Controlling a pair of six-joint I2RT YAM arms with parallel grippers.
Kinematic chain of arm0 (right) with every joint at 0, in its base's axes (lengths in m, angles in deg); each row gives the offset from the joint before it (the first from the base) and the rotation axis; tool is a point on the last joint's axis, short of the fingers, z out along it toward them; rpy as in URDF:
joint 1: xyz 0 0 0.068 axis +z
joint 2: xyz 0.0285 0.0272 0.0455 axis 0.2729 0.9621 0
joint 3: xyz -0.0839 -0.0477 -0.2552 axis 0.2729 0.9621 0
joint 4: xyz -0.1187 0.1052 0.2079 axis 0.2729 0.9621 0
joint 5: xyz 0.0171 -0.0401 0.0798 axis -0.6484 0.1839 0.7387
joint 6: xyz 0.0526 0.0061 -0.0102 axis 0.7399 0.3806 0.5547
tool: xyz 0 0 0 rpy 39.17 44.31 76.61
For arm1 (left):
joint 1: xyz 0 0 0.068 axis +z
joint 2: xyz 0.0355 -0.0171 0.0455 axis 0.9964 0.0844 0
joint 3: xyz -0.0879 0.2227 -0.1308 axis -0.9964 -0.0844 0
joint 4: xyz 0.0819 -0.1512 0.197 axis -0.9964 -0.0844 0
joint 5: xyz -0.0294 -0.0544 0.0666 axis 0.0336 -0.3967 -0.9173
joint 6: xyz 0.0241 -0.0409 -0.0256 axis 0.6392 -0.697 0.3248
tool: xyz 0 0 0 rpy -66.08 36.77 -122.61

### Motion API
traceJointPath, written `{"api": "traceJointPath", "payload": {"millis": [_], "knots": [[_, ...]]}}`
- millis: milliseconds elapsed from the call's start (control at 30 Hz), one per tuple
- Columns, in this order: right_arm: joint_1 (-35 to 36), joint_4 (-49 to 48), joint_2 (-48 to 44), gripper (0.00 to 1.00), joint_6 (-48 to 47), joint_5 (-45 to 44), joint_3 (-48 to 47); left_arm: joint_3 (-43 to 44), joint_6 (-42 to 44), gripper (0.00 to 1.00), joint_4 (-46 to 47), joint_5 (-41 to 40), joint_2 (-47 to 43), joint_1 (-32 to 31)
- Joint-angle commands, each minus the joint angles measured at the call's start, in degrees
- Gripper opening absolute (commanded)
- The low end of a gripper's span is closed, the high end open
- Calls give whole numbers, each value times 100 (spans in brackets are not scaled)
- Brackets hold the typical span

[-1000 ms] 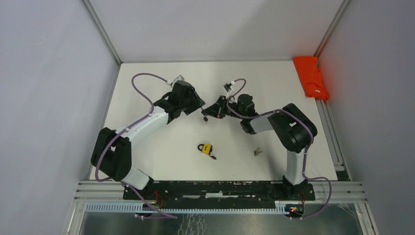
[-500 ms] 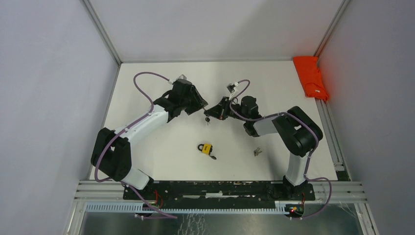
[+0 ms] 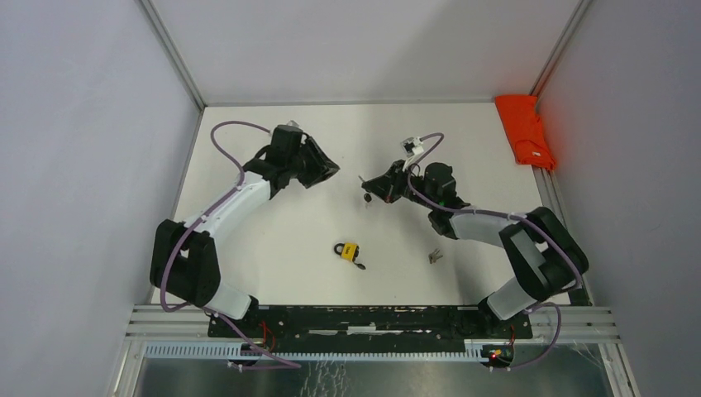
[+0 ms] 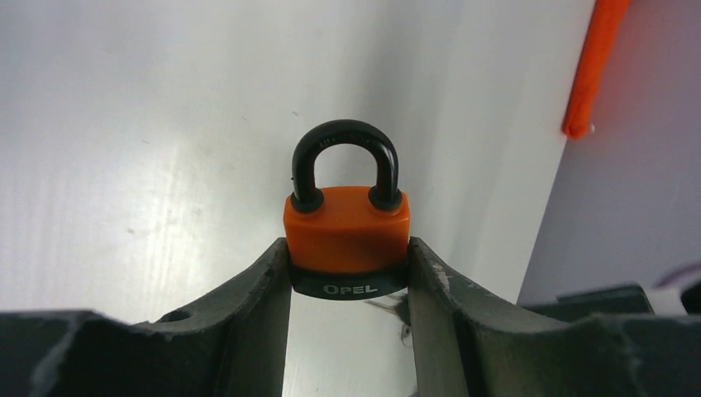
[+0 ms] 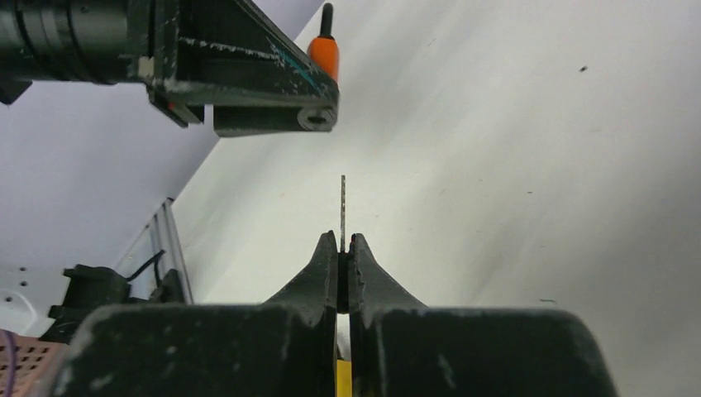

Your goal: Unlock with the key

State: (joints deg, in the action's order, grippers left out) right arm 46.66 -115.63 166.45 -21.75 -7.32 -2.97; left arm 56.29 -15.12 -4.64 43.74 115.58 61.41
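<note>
Orange padlock [image 4: 347,223] sat clamped by its body between your left gripper's [image 4: 347,250] fingers, with the black shackle pointing away from the wrist. Your right gripper [image 5: 343,246] was pinched tight on the key [image 5: 342,207]. Its thin blade stuck straight out ahead of the fingertips, towards the left gripper but apart from it. A yellow padlock [image 3: 350,251] lay on the table [image 3: 273,240], nearer the bases than either hand.

Orange cloth [image 3: 526,131] is lying in the table's [image 3: 281,248] far-right corner; yellow padlock [image 3: 350,251] and small metal piece [image 3: 434,256] are sitting toward its near edge.
</note>
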Motion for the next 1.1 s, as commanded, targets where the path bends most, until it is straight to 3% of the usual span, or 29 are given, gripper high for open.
{"api": "traceJointPath", "payload": {"millis": [0, 100, 167, 367, 433, 533, 767, 900, 1067], "knots": [[-46, 787, -545, 0, -739, -284, 51, 160, 229, 2, 119, -122, -297, 243], [-47, 1553, -719, 0, -1236, -486, -55, 48, 242, 2, 193, -122, -349, 287], [-41, 2579, -724, 0, -1867, -1023, -370, -67, 246, 2, 221, -122, -432, 309], [68, 5671, 257, 0, -3372, -3391, -1855, -396, 373, 2, 126, -436, -944, 405], [288, 6096, 614, 0, -3571, -4412, -2183, -443, 444, 2, 25, -624, -1137, 419], [645, 6229, 1008, 0, -3716, -5640, -2432, -529, 519, 2, -40, -798, -1385, 415], [1147, 6340, 2019, 0, -4070, -7144, -3020, -874, 583, 2, 24, -1062, -1814, 415], [1402, 6035, 2171, 0, -4236, -7271, -3047, -1015, 628, 2, 14, -1212, -1962, 418], [1618, 5758, 2165, 2, -4645, -6699, -3003, -1046, 710, 2, -34, -1332, -2076, 415]]}}
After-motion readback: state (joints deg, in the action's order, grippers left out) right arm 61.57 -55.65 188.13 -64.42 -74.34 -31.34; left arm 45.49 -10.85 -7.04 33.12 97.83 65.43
